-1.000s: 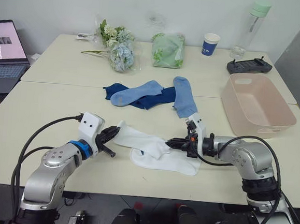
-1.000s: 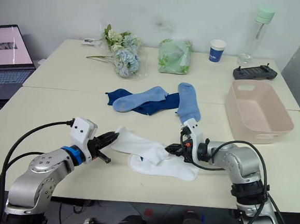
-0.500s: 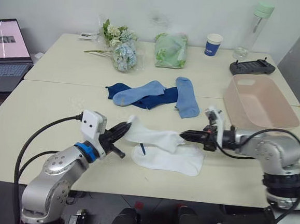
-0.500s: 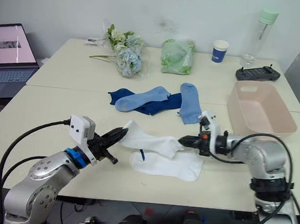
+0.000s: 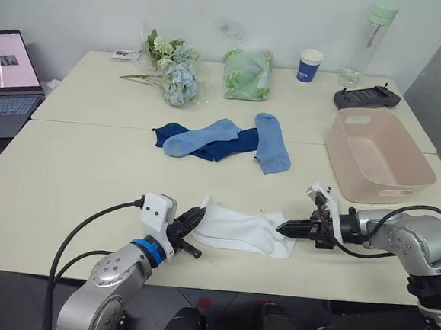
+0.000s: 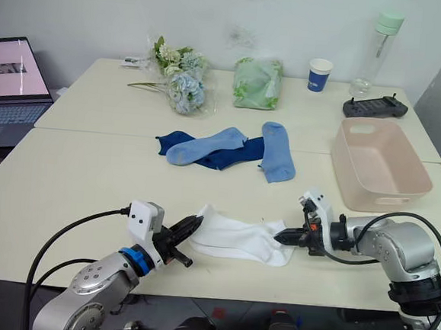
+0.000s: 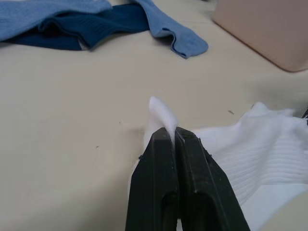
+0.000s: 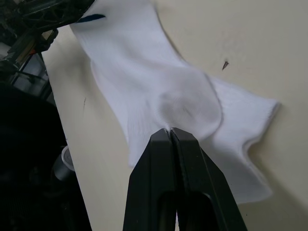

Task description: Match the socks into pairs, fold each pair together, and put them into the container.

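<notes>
Nearest the front edge of the bench (image 5: pixel 67 168), the two white socks (image 5: pixel 242 232) lie stacked one on the other, stretched flat between the two arms. The left claw (image 5: pixel 200 214) is clamped on one end of the upper white sock, a small peak of fabric standing up between its closed fingers (image 7: pixel 161 159). The right claw (image 5: pixel 283 228) is pinched tight on the opposite end of the same sock, its fingers (image 8: pixel 171 144) meeting over the rounded white fabric, with the lower sock's edge spreading out just beyond.

Farther back, around the middle of the bench, the remaining socks sit in a loose cluster: the dark navy socks (image 5: pixel 220 145) lie underneath, one light blue sock (image 5: pixel 200 137) is draped across them, and the other light blue sock (image 5: pixel 271 142) lies just beside, touching their right end.

To the right, well apart from the white socks, stands the pink container (image 5: pixel 415 161).

Along the far side are a bunch of flowers (image 5: pixel 170 71), a green bag (image 5: pixel 247 73), a blue paper cup (image 5: pixel 309 65), a clear bottle (image 5: pixel 367 43) and a black controller (image 5: pixel 366 97). A laptop (image 5: pixel 8 76) sits at the far left.
</notes>
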Controlling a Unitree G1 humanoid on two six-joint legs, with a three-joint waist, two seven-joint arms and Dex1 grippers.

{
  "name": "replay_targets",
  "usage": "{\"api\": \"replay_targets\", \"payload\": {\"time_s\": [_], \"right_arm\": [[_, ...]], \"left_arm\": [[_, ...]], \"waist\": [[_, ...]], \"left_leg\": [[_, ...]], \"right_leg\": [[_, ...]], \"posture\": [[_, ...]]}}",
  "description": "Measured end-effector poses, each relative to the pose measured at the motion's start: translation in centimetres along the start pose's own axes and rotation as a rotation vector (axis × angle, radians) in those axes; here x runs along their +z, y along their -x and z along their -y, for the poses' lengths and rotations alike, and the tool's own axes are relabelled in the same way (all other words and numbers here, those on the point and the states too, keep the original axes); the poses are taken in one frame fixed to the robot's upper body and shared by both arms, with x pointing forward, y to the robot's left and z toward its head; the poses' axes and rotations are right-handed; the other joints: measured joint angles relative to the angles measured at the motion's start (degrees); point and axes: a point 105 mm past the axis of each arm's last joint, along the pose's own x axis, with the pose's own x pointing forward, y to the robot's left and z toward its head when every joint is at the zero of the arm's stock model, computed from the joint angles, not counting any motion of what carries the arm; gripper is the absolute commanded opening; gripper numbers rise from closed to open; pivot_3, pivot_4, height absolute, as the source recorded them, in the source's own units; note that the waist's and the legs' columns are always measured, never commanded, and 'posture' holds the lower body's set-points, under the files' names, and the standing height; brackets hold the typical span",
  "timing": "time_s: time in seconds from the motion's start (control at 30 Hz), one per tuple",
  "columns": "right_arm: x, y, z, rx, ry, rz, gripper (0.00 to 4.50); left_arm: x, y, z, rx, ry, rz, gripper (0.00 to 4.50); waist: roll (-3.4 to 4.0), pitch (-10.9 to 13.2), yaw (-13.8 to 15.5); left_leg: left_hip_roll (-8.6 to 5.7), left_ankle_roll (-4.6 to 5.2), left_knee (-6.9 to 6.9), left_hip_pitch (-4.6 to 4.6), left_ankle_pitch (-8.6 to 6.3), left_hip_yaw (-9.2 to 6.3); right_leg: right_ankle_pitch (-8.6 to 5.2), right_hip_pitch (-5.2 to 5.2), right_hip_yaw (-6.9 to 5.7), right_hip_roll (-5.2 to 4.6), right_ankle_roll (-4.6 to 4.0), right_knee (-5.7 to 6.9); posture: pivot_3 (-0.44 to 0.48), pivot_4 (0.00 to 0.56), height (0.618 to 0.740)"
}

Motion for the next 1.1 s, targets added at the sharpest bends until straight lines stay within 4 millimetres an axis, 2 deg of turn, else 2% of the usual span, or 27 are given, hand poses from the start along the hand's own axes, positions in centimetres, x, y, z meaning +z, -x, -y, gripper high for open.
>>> {"api": "replay_targets", "payload": {"time_s": [0.27, 0.4, 0.6, 0.7, 0.8, 0.9, 0.97, 1.1], "right_arm": [[0.1, 0.2, 1.2, -0.053, 0.043, 0.025, 0.05], [0.1, 0.2, 1.5, -0.064, 0.055, 0.033, 0.96], [0.4, 0.7, 1.8, -0.084, 0.054, 0.053, 2.94], [1.2, 2.0, 2.0, -0.104, 0.119, 0.100, 2.94], [1.0, 3.2, 1.0, -0.084, 0.273, 0.076, 2.94], [0.5, 2.9, -1.5, 0.031, 0.379, 0.060, 2.94], [0.1, 2.4, -2.4, 0.078, 0.401, 0.044, 2.94], [-0.4, 1.4, -1.8, 0.038, 0.354, 0.054, 2.94]], "left_arm": [[-0.2, 0.0, 0.0, -0.006, -0.007, -0.004, 0.00], [-0.2, 0.1, -0.3, -0.008, -0.002, -0.004, 0.90], [-0.5, 0.5, -0.3, -0.027, -0.001, -0.020, 2.67], [0.3, 2.0, -2.0, -0.017, -0.049, -0.039, 2.67], [1.8, 3.5, -3.7, -0.016, -0.131, -0.045, 2.67], [2.3, 4.5, -4.7, -0.092, -0.270, -0.105, 2.67], [2.2, 4.6, -5.7, -0.101, -0.306, -0.125, 2.67], [2.5, 3.4, -6.4, -0.130, -0.278, -0.120, 2.67]], "waist": [[0.00, 0.0, 0.1], [0.00, 0.0, 0.1], [0.00, 0.0, 0.1], [0.04, 0.0, 0.1], [0.04, 0.0, 0.2], [0.06, 0.0, 0.1], [0.06, 0.0, 0.0], [0.05, 0.0, 0.1]], "left_leg": [[-0.01, 0.00, 0.00, 0.00, 0.00, -0.01], [-0.01, 0.00, 0.00, -0.01, 0.00, -0.01], [-0.01, 0.00, 0.00, -0.01, 0.00, -0.01], [0.02, 0.00, -0.03, 0.00, 0.00, -0.03], [0.00, 0.01, -0.02, -0.01, -0.01, -0.01], [0.03, 0.01, -0.05, 0.03, -0.01, 0.02], [0.03, 0.03, -0.04, 0.04, -0.01, 0.01], [0.01, 0.01, -0.03, 0.02, -0.01, -0.05]], "right_leg": [[0.00, 0.00, -0.01, 0.00, 0.00, -0.01], [0.00, 0.00, -0.01, 0.00, 0.00, -0.02], [0.00, 0.00, -0.01, 0.00, 0.00, -0.02], [-0.01, -0.01, -0.04, 0.01, 0.00, -0.01], [-0.02, 0.02, -0.05, 0.01, 0.02, -0.06], [-0.02, 0.03, -0.07, 0.02, 0.01, -0.05], [-0.02, 0.05, -0.07, 0.02, 0.01, -0.05], [-0.02, 0.05, -0.08, 0.01, 0.02, -0.04]], "posture": [[0.000, 0.150, 0.740], [0.000, 0.150, 0.740], [0.000, 0.150, 0.740], [0.000, 0.150, 0.740], [0.000, 0.150, 0.740], [0.000, 0.150, 0.740], [0.000, 0.150, 0.740], [0.000, 0.150, 0.740]]}}
